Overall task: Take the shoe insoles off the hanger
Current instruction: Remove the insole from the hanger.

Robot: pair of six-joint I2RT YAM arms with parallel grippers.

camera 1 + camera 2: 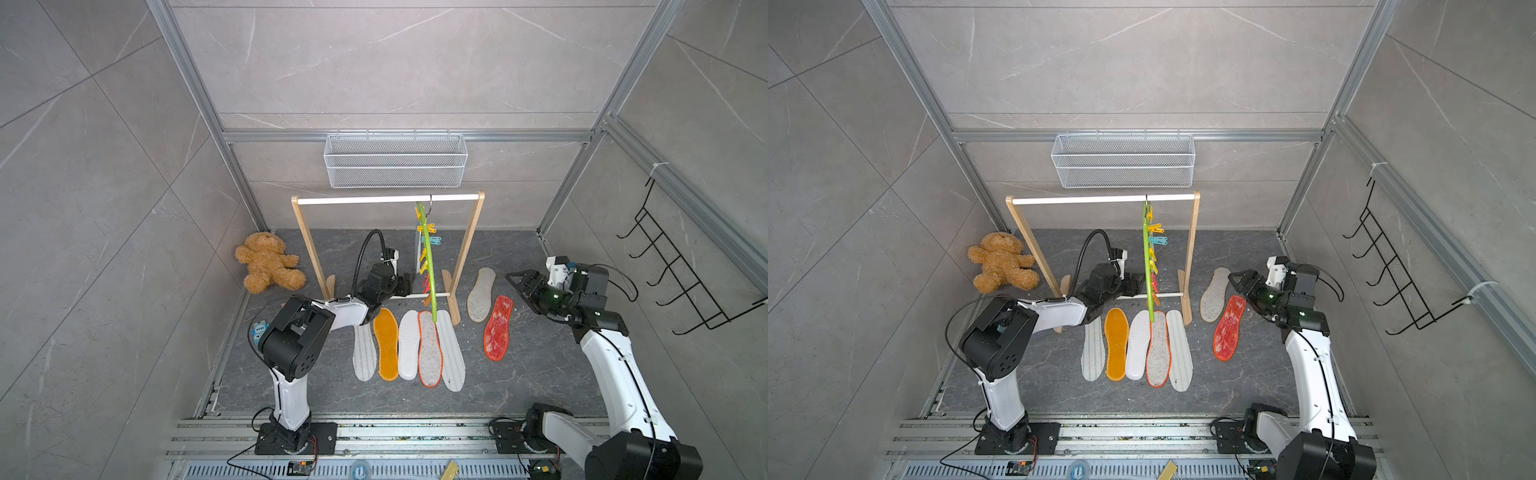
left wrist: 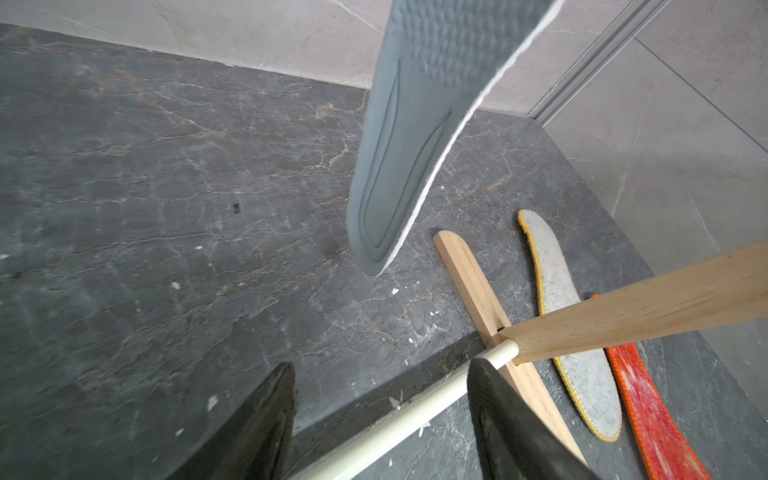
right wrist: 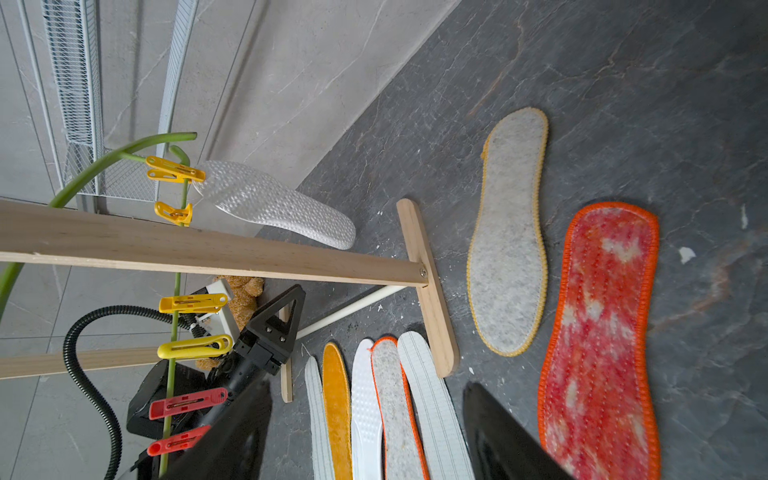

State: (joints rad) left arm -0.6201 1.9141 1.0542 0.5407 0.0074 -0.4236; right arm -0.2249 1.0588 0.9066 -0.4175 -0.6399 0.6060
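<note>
The wooden rack (image 1: 467,249) w/ a white top rail stands toward the back of the dark stone floor (image 1: 540,374). From that rail, nearer the rack's right post, hangs the long curved lime-green plastic hanger (image 1: 428,257) by a dark hook. It carries yellow, blue, red and orange clips and shows in both top views (image 1: 1146,257).

One insole is on the hanger: the blue-grey dimpled foam insole (image 2: 415,124). It hangs under the rack's rail, btw. the two posts, w/ its top end at a yellow clip (image 3: 174,171) and its lower end free.

The other seven lie flat on the floor. Five are side by side just in front of the rack, from its left post to its right:
- a pale striped insole (image 1: 364,353)
- the orange-yellow velvety insole (image 1: 386,345)
- the white foam insole (image 1: 408,345)
- the grey felt insole w/ orange rim (image 1: 430,353)
- a second pale striped insole (image 1: 452,353)

Outside the rack's right post lie the beige-grey felt insole w/ yellow stitched edge (image 1: 481,295) and, just beside it, the red mesh insole (image 1: 498,328).

The left gripper (image 2: 380,363) reaches in under the rack, over its lower white rod (image 2: 415,409). Its fingers are spread w/ nothing btw. them, and the hanging insole is ahead of them, not touching.

The right gripper (image 3: 368,384) is outside the rack's right post, farther out than the felt and red insoles. Its fingers are also spread and hold nothing.

A fluffy brown teddy bear (image 1: 268,268) lies outside the rack's left post. A white wire basket (image 1: 395,160) hangs on the wall behind and above the rack.
</note>
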